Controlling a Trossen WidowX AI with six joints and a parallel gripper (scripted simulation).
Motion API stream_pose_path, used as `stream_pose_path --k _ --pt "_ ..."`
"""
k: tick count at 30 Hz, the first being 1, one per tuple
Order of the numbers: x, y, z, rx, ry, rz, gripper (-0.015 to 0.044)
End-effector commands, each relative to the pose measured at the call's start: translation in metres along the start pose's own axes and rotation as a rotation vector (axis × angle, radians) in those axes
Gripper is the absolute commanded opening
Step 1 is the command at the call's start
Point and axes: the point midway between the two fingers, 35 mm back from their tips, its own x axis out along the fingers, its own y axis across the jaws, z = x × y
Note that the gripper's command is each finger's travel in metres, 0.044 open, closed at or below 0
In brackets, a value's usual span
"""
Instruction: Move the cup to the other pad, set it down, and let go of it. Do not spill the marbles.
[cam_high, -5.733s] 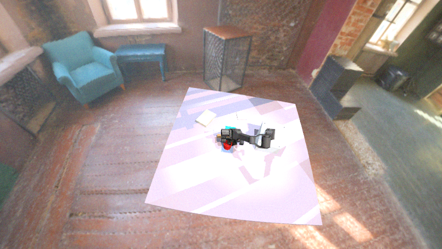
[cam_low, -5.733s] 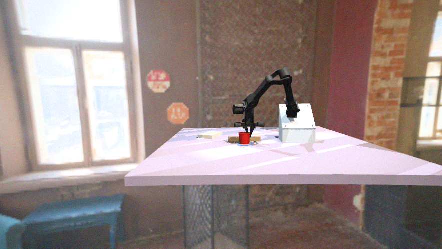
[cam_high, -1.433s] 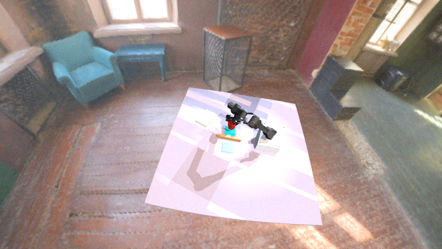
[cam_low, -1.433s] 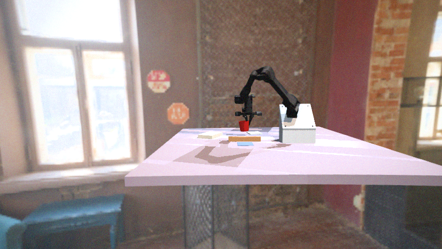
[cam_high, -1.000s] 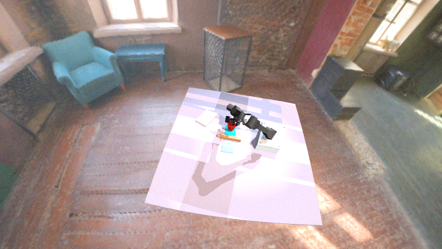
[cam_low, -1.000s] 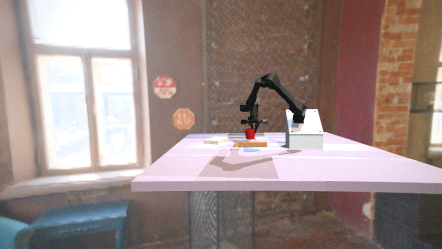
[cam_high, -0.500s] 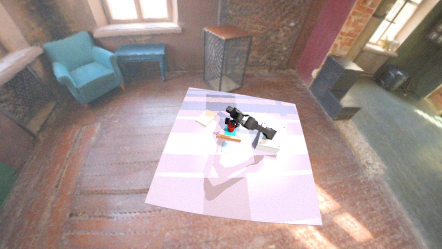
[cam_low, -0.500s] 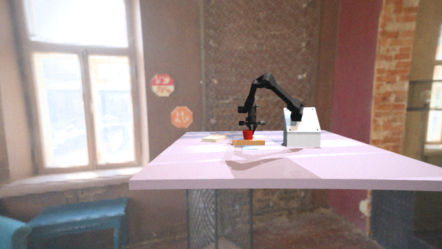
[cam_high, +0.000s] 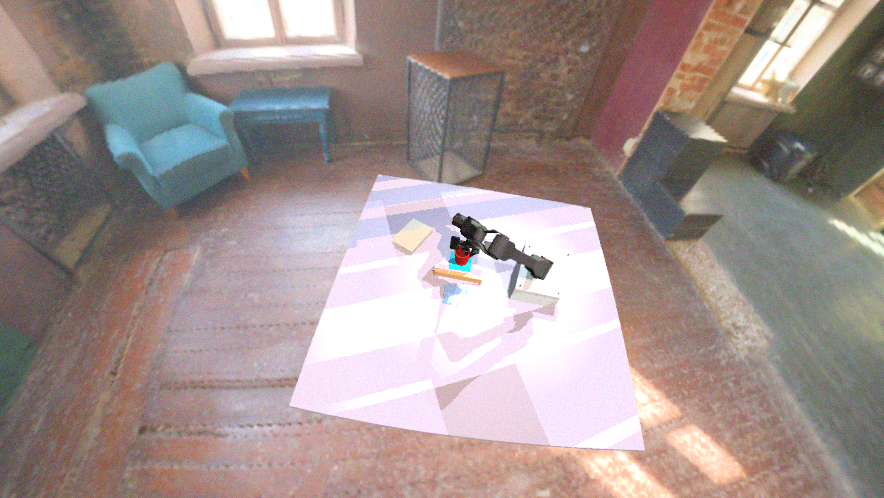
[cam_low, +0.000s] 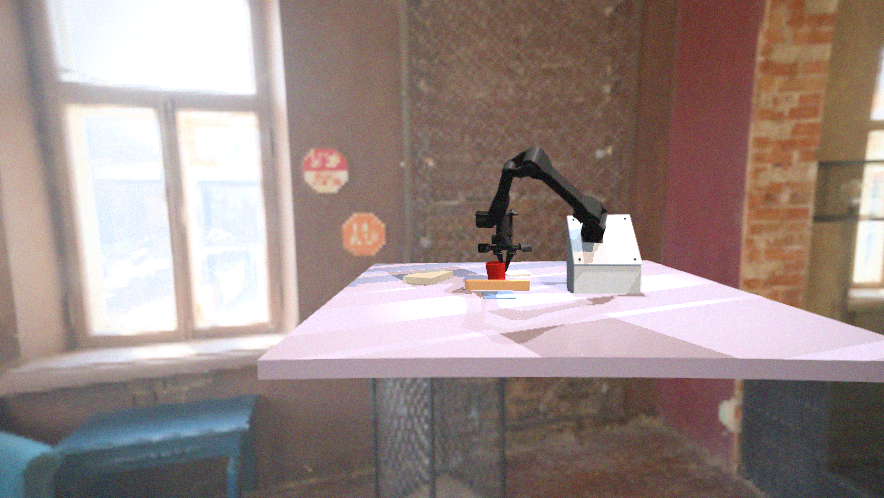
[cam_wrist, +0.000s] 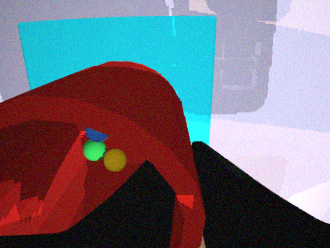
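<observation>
The red cup (cam_high: 462, 256) (cam_low: 495, 270) (cam_wrist: 145, 82) is upright over the cyan pad (cam_high: 460, 267) (cam_wrist: 65, 42). Its base is hidden behind the bar in the exterior view, so I cannot tell whether it touches the pad. A blue marble (cam_wrist: 96, 134), a green marble (cam_wrist: 94, 150) and a dark yellow marble (cam_wrist: 115, 160) are inside the cup. My gripper (cam_low: 507, 266) (cam_wrist: 182, 151) points down and is shut on the cup's wall, one finger inside and one outside. The light blue pad (cam_high: 454, 294) (cam_low: 498, 295) bears nothing.
An orange wooden bar (cam_high: 457, 276) (cam_low: 496, 285) lies between the two pads. A pale yellow block (cam_high: 413, 236) (cam_low: 428, 277) lies to the left of the cup. The arm's white base box (cam_high: 535, 298) (cam_low: 606, 279) stands to the right.
</observation>
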Motion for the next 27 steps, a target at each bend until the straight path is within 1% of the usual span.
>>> stream_pose_path --k 1,6,15,27 --pt "0.000 0.001 0.000 -0.003 -0.001 0.000 0.0000" --pt "0.000 0.001 0.000 -0.003 -0.001 0.000 0.0128" --pt "-0.003 0.001 0.000 -0.002 -0.001 0.001 0.0128" --pt "-0.021 0.001 0.001 0.001 -0.001 0.001 0.0128"
